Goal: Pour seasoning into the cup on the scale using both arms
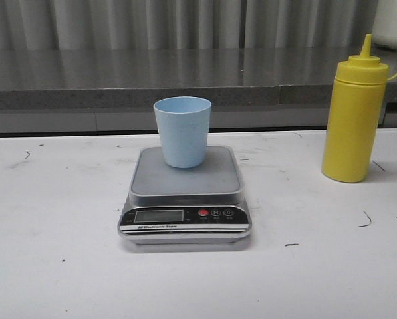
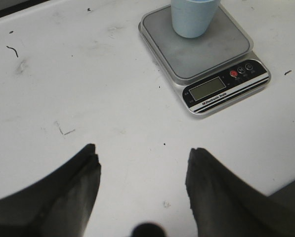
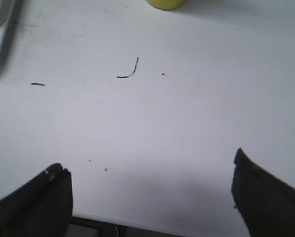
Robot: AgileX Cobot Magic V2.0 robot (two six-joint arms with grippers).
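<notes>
Yellow seasoning (image 1: 353, 119) stands upright near the table's (image 1: 52, 266) right edge; right gripper (image 3: 149, 192), jaws apart, should clasp it mid-body.

the scale (image 1: 185, 199) front panel reads "electronic scale" beneath its blank display; one button shows "m".

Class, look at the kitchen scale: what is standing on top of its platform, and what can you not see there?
A pale blue cup stands upright on the scale, toward the platform's rear. The platform under the cup's base is covered, and the cup's inside bottom is out of sight.
</notes>
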